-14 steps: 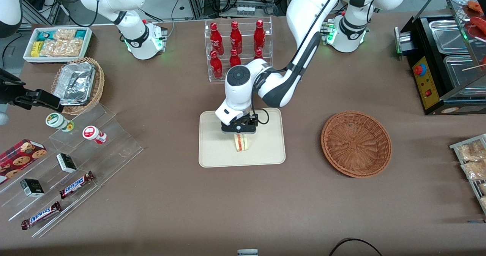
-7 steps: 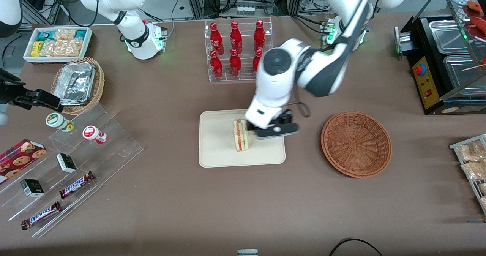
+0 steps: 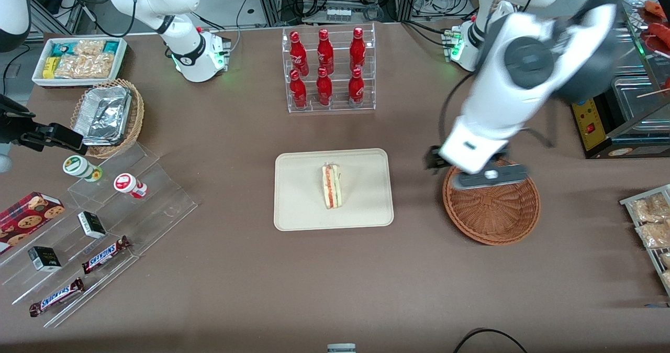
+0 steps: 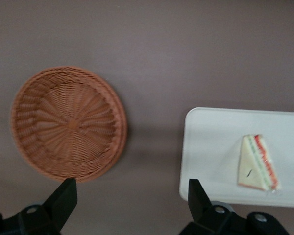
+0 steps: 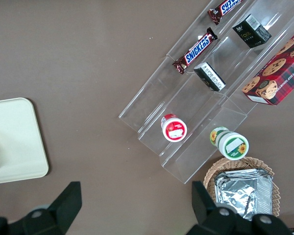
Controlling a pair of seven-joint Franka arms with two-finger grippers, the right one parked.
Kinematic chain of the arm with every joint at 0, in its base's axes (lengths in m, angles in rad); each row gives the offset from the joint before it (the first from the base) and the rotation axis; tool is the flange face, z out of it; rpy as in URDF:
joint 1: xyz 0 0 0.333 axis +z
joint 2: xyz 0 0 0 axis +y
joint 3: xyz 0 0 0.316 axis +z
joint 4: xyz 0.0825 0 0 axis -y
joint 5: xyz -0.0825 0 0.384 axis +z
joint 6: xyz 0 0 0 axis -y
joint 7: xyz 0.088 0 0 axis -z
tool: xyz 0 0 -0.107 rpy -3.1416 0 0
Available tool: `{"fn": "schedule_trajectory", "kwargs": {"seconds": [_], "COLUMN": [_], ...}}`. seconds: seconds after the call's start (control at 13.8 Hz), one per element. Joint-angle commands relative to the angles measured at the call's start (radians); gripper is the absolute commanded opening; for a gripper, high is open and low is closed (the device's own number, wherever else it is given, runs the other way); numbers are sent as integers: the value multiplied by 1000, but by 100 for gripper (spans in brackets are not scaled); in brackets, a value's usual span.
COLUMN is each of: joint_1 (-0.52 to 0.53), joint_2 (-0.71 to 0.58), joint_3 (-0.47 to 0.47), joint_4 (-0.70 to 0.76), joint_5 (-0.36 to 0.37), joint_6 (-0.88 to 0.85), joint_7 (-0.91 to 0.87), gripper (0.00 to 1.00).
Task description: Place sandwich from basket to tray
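Observation:
The sandwich [image 3: 331, 186] [image 4: 257, 162], a pale wedge with a red and green filling edge, lies on the cream tray [image 3: 298, 206] [image 4: 206, 147] at the table's middle. The reddish-brown wicker basket [image 3: 492, 206] [image 4: 68, 122] stands beside the tray, toward the working arm's end, and holds nothing. My gripper [image 3: 484, 175] [image 4: 132, 196] hangs high above the basket's rim and the bare table between basket and tray. It is open, with nothing between its black fingers [image 4: 63, 198].
A clear rack of red bottles [image 3: 327, 70] stands farther from the front camera than the tray. A black food warmer [image 3: 617, 80] sits at the working arm's end. Clear shelves with snacks [image 3: 94, 222] and a tan basket with foil containers [image 3: 107, 117] lie toward the parked arm's end.
My gripper let go of the sandwich on the tray, rose, and swung sideways to above the basket. The sandwich stays on the tray.

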Motion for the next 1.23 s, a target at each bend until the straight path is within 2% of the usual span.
{"fn": "schedule_trajectory", "kwargs": {"seconds": [0.0, 0.29, 0.51, 0.8, 1.16], "joint_1": [104, 239, 295, 314, 314], "joint_2": [-77, -120, -164, -222, -223], "joint_3": [-12, -12, -11, -11, 3], "joint_4": [-33, -34, -51, -106, -68], "joint_5": [-15, -15, -15, -15, -4], "joint_6": [-68, -128, -160, -194, -217], "joint_7": [163, 344, 429, 455, 458], "gripper": [100, 100, 100, 100, 100]}}
